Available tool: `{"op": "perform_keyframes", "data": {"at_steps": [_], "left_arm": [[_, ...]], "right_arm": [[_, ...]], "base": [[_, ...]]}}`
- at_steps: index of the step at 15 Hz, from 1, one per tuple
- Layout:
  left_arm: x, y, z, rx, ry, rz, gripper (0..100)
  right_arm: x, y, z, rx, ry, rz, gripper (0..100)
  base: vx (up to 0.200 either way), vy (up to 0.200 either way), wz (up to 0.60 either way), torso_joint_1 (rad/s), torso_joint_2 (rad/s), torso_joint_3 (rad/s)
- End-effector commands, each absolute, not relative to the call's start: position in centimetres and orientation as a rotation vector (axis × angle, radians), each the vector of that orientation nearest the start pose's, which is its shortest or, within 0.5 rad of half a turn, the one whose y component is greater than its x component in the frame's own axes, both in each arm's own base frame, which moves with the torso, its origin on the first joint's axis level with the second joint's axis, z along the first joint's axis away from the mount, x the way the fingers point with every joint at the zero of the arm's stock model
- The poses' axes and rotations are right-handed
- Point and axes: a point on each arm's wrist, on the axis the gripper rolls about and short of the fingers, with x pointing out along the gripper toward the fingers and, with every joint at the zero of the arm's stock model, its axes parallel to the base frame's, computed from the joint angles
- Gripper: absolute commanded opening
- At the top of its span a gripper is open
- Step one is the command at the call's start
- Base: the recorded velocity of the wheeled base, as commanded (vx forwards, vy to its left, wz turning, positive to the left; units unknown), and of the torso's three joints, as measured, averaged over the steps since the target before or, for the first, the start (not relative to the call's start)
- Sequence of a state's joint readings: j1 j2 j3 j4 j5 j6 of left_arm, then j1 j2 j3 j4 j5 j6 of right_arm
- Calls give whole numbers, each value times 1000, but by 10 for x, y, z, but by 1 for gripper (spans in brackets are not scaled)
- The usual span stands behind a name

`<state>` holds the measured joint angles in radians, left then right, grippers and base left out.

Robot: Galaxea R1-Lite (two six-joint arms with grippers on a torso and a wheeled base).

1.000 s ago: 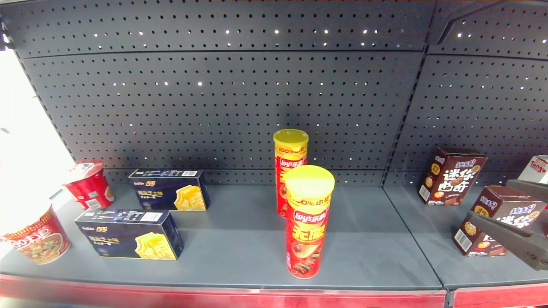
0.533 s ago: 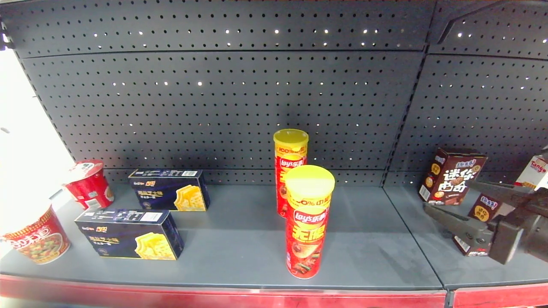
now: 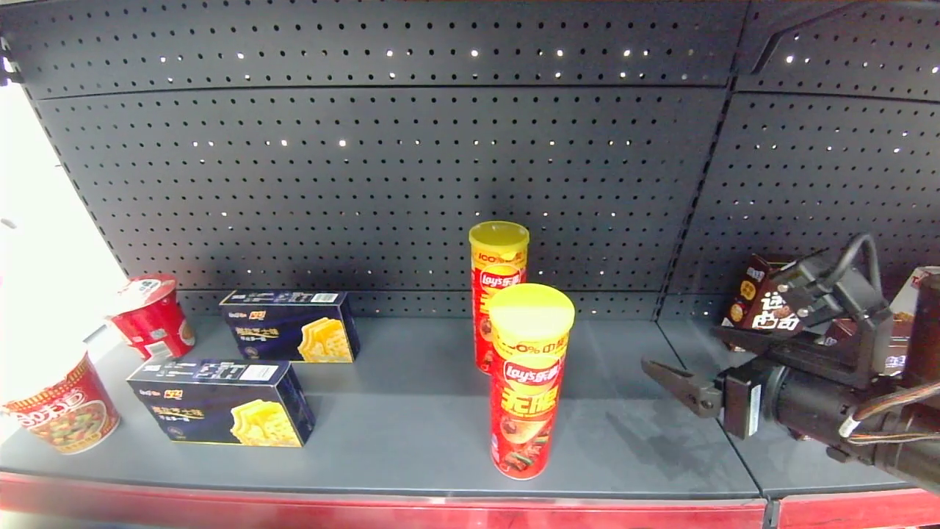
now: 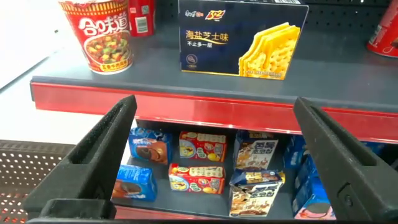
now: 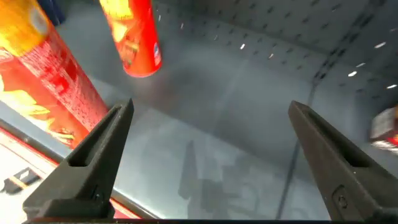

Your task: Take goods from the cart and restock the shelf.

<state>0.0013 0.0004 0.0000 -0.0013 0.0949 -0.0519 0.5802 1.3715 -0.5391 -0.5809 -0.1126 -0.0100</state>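
jaws on both arms gape; right arm has swung toward front chip can.

Every pack bears print, described here rather than copied out; the front chip can carries a logo roundel, large yellow characters and a percentage band under its lid, like the rear chip can at its 12 o'clock; the front cracker box and rear cracker box, at 9 o'clock, have barcode labels on top (white characters face the left wrist view); the noodle cup and the brown biscuit box at 3 o'clock show white characters.
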Motion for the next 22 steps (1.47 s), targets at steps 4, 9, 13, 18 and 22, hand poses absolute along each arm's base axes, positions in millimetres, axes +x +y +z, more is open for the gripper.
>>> {"op": "perform_keyframes", "data": {"at_steps": [4,9,13,18,22], "left_arm": [[-23,2,76,-52,-4,97,100],[-23,2,76,-52,-4,98,100],[-23,2,76,-52,-4,97,100],[-23,2,75,-52,-2,95,100],[-23,2,75,-52,-2,95,100]], "right_arm": [[201,138,171,-125,294,498,100],[203,159,164,-143,319,562,100],[209,170,164,-147,314,578,100],[213,179,166,-147,308,595,100],[217,189,166,-147,301,613,100]], "base": [[0,0,0,0,0,0],[0,0,0,0,0,0],[0,0,0,0,0,0],[0,0,0,0,0,0],[0,0,0,0,0,0]]}}
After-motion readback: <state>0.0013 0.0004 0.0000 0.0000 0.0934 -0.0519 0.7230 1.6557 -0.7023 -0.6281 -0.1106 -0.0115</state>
